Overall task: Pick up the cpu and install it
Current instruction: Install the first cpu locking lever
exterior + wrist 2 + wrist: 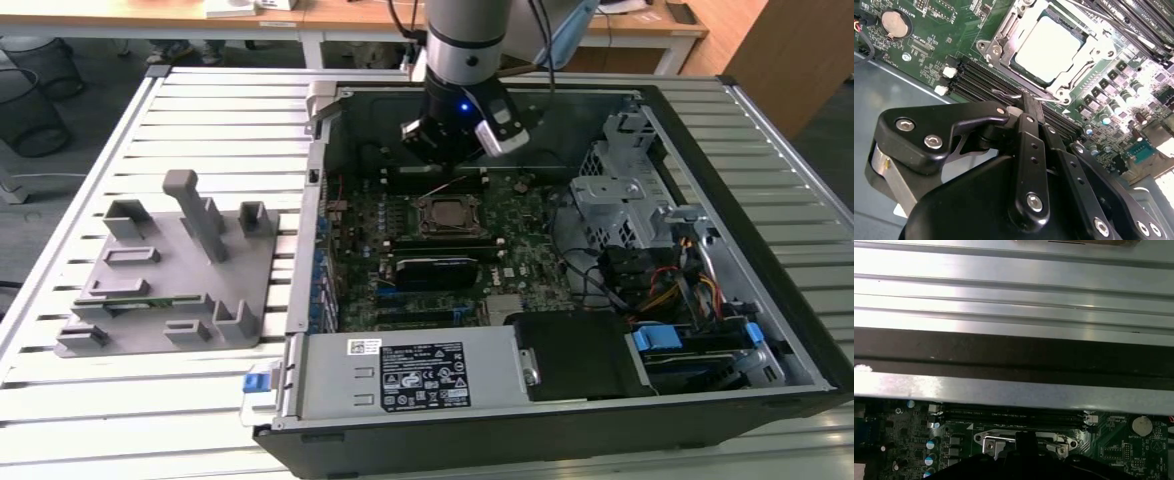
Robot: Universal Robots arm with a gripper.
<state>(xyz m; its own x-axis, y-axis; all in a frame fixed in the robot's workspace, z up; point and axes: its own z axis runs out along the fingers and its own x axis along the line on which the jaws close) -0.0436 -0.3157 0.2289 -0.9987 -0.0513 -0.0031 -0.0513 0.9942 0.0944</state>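
Sitting seated in motherboard socket (1051, 50): cpu (1049, 42). Hovering just beside socket lever (1019, 93), pinched narrow, holding nothing: hand (1031, 107). Appearing to be latching; calling for care.

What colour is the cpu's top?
Shiny silver-grey, seen best in the second wrist view: the cpu.

The arm (465, 35) is a silver-grey tube; its black gripper (1029, 107) has silver screws and a blue light.

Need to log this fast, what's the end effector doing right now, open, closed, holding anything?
End effector: closed, fingers together with nothing visibly held, hovering by the socket lever; the cpu already sits in the socket.
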